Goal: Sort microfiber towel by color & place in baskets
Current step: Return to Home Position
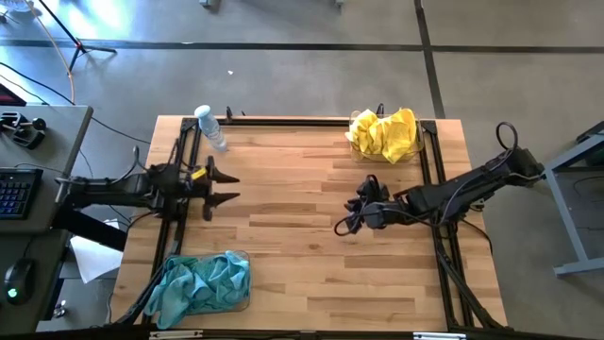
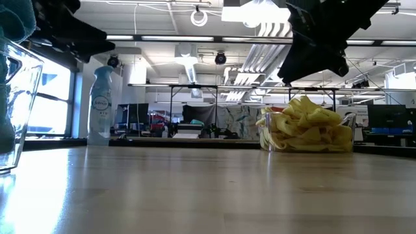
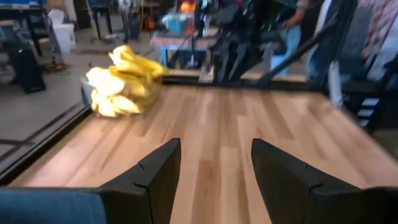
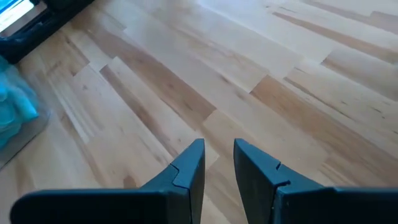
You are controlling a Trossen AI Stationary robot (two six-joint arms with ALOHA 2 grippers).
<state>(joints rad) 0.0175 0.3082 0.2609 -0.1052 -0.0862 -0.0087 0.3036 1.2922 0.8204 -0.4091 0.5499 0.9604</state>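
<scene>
Yellow microfiber towels (image 1: 385, 134) are heaped in a clear basket (image 1: 351, 142) at the table's far right corner; they also show in the low view (image 2: 305, 127) and the left wrist view (image 3: 121, 81). Teal-blue towels (image 1: 203, 281) fill a second clear basket (image 1: 243, 257) at the near left, and a corner of them shows in the right wrist view (image 4: 12, 112). My left gripper (image 1: 229, 188) hovers open over the left half of the table, holding nothing (image 3: 216, 152). My right gripper (image 1: 340, 227) hangs over bare wood right of centre, with a narrow gap between its fingers (image 4: 219, 149).
A clear bottle (image 1: 209, 126) stands at the far left of the table, and the low view shows it too (image 2: 99, 104). A dark metal frame (image 1: 429, 170) runs along the table's edges. Bare wood (image 1: 293, 189) lies between the two grippers and across the middle.
</scene>
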